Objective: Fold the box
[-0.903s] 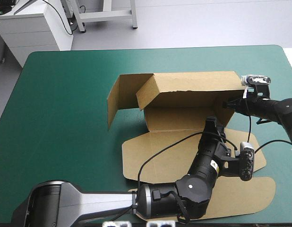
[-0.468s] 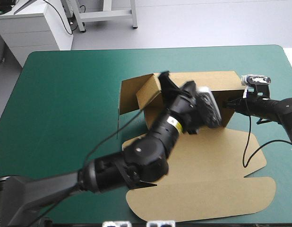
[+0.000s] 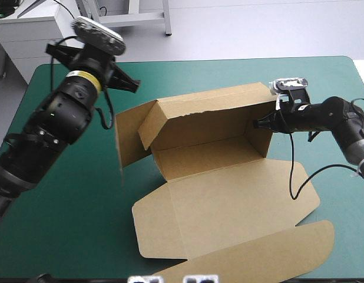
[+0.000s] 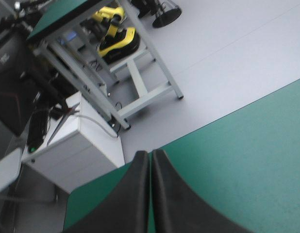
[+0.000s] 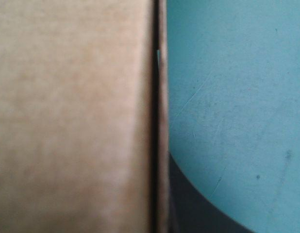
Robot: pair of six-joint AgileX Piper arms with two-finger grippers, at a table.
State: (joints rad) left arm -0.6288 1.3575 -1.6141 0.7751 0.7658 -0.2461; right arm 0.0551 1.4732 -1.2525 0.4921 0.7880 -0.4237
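On the box [image 3: 229,194], at its right wall, right fingers [image 5: 203,213], board between them; well apart, left fingers [image 4: 135,199], tips together.

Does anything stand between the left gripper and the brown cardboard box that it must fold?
Nothing visible does. The shut left gripper hangs above the far left part of the teal-green table cover; only bare cover lies between it and the raised left flap of the brown cardboard box.
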